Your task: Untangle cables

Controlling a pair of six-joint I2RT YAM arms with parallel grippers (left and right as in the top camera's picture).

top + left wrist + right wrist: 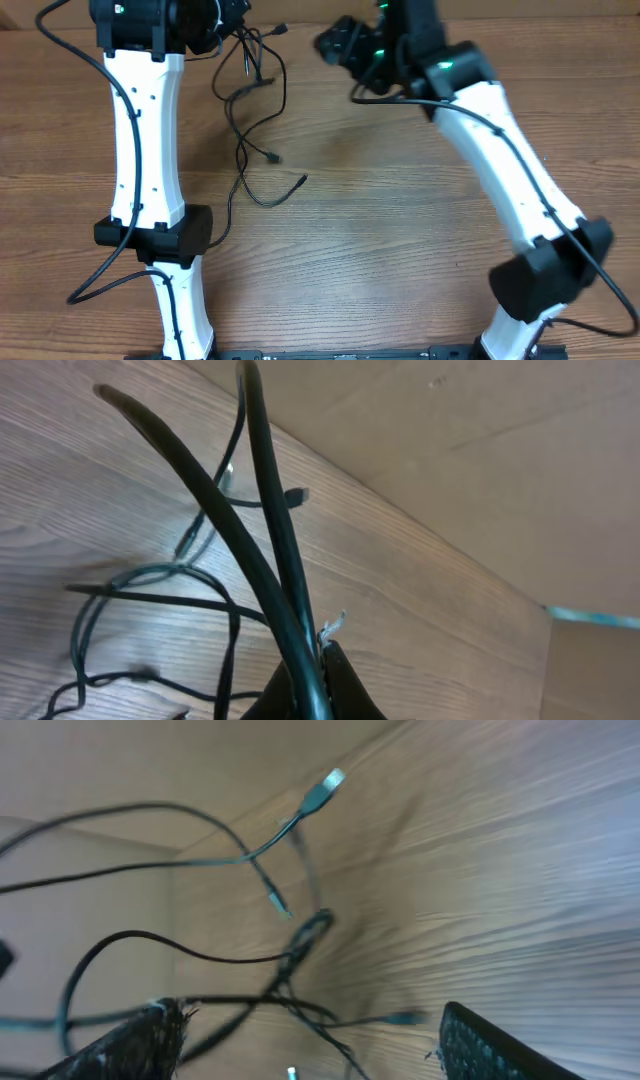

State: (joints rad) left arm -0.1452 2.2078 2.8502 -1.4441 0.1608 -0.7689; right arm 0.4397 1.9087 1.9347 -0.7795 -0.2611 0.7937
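— Where are the thin black bendy cables (247, 55)?

— From above, we see them hang from the left end effector over the brown wooden table (400, 220). They hang in a loose bunch at the far side, beside the left arm (145, 130). One long string runs from the bunch toward the near edge and curls at the end. Its small plug points to the right.

— What does the left wrist camera show us that the top one cannot?

— Up close, we see two cables (272, 500) coming out of the left end effector (312, 685). Its black tips are pressed together and pinch them. The cables look smooth, shiny and round like noodles. They go up and to the left.

— And the right wrist camera?

— There the right end effector (320, 1050) is spread wide, and we see nothing held in it. Its pads (140, 1040) look rough and black. Past them the cables (300, 945) cross in a knot. One silvery plug (328, 782) sticks up and to the right. This picture is a bit blurry.
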